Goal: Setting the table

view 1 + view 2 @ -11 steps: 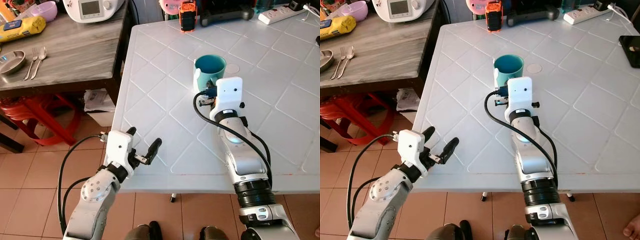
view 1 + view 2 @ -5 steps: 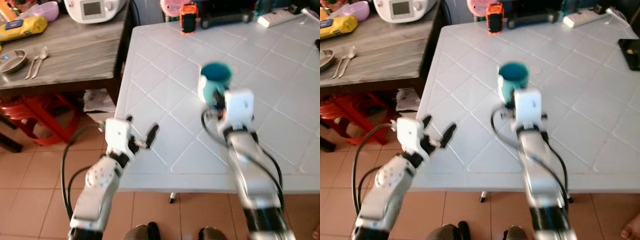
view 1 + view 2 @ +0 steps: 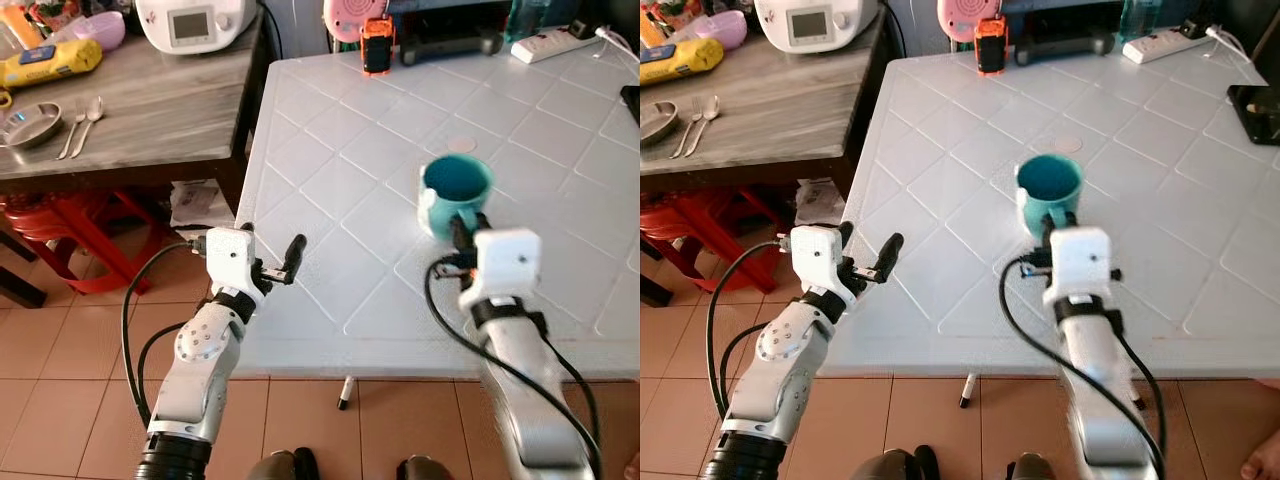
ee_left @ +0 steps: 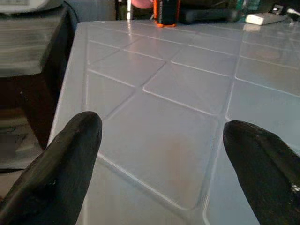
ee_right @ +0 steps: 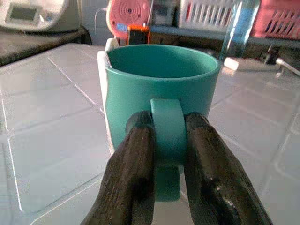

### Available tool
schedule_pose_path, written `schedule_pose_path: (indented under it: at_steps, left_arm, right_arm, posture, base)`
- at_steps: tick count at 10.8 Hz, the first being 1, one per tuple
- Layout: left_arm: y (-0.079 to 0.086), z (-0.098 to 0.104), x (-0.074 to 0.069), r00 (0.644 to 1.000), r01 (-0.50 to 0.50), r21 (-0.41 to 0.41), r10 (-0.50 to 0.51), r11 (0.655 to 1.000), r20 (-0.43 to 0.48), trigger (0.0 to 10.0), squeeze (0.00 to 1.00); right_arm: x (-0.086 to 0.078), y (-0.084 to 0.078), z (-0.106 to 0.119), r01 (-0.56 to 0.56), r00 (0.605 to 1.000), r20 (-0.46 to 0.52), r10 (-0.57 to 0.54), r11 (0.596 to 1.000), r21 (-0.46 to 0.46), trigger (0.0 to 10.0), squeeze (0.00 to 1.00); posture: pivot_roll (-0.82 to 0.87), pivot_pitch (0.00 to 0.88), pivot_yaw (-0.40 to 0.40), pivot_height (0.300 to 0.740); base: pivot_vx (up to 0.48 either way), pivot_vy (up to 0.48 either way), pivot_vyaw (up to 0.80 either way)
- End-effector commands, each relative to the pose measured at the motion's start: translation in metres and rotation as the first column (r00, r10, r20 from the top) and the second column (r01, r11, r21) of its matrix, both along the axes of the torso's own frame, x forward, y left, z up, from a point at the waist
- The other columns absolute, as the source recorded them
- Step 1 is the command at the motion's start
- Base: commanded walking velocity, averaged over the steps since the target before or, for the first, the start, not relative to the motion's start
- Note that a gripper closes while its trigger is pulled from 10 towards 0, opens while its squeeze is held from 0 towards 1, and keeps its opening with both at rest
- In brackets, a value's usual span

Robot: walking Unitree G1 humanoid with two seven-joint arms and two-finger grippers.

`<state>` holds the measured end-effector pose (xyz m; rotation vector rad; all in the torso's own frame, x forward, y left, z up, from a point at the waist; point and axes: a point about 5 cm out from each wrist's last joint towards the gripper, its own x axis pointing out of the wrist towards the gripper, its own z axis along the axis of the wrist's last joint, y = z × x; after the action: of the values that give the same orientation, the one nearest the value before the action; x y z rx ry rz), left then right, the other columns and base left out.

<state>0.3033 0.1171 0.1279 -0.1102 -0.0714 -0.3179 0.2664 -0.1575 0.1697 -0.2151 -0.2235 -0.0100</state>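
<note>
Right gripper (image 5: 168, 140) has its fingers pinched on the handle of the teal mug (image 3: 455, 192), standing mid-table on the white plastic table (image 3: 340, 150). Left gripper (image 3: 268, 262) hovers spread apart at the table's left edge.

Power strip (image 3: 556, 34), red stools (image 3: 60, 225)

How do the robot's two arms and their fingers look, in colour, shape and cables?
Both arms are silver with rounded joints. Each ends in a white boxy wrist block bearing two long black fingers: left gripper, right gripper. A black cable loops beside each forearm. The right arm has a black ring lower down.
</note>
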Motion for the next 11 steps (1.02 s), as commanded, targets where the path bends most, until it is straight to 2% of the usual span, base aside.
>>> schedule_pose_path:
  at_steps: [1, 2, 11]
  left_arm:
    - [0.0094, -0.0016, 0.0015, 0.999, -0.04, 0.02, 0.04, 0.999, -0.003, 10.0, 0.0]
    - [0.0101, -0.003, 0.0017, 0.999, -0.043, 0.019, 0.044, 0.999, -0.01, 10.0, 0.0]
    - [0.0084, -0.0037, 0.0011, 0.999, -0.031, 0.017, 0.031, 0.999, -0.01, 10.0, 0.0]
  right_arm:
    - [-0.005, -0.0008, 0.0072, -0.001, 0.999, 0.032, 0.001, 1.0, -0.005, 10.0, 0.0]
    - [-0.0084, -0.0036, 0.006, 0.01, 1.0, 0.02, -0.01, 1.0, 0.004, 10.0, 0.0]
    - [-0.0107, -0.0052, 0.0027, 0.012, 1.0, -0.002, -0.012, 1.0, 0.007, 10.0, 0.0]
  posture:
    - [-0.12, 0.106, 0.139, 0.74]
    - [-0.12, 0.105, 0.139, 0.74]
    - [-0.12, 0.107, 0.14, 0.74]
  base:
    - [0.0, 0.0, 0.0]
    - [0.0, 0.0, 0.0]
    - [0.0, 0.0, -0.67]
